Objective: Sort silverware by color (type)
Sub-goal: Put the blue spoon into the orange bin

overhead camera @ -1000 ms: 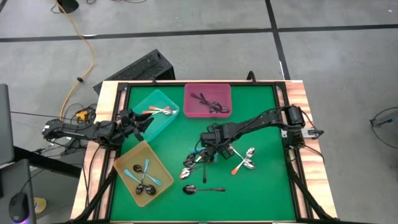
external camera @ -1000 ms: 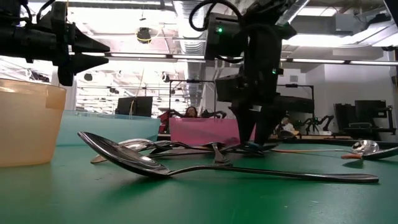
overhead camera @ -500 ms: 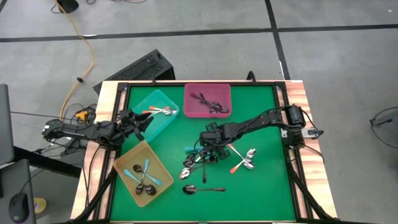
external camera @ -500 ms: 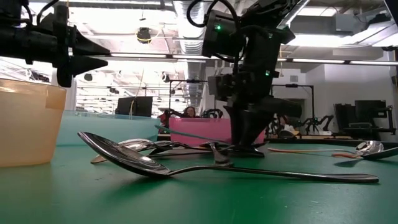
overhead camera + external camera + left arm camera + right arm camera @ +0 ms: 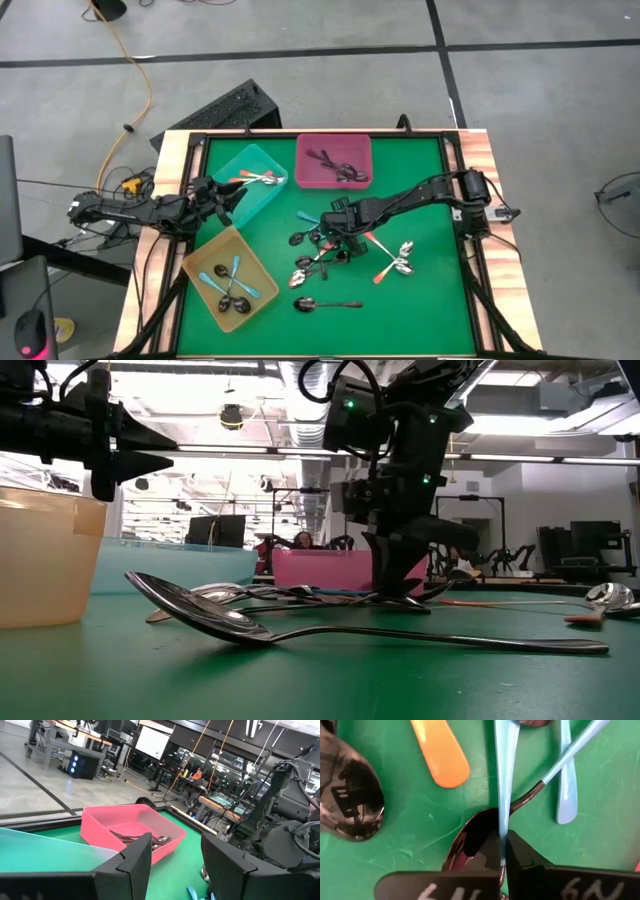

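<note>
On the green mat, among the loose spoons (image 5: 318,262), the right gripper (image 5: 503,851) has pinched 1 light blue spoon handle (image 5: 504,785). Lift slowly so nothing else tangles. Beside the teal tray (image 5: 262,195), the left gripper (image 5: 228,197) waits, part open and empty.

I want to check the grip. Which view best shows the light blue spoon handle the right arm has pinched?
The right wrist view: the light blue handle runs straight between the closed fingers. The high view shows only its tip beside the arm; the low view hides it behind the gripper; the left wrist view misses it.
</note>
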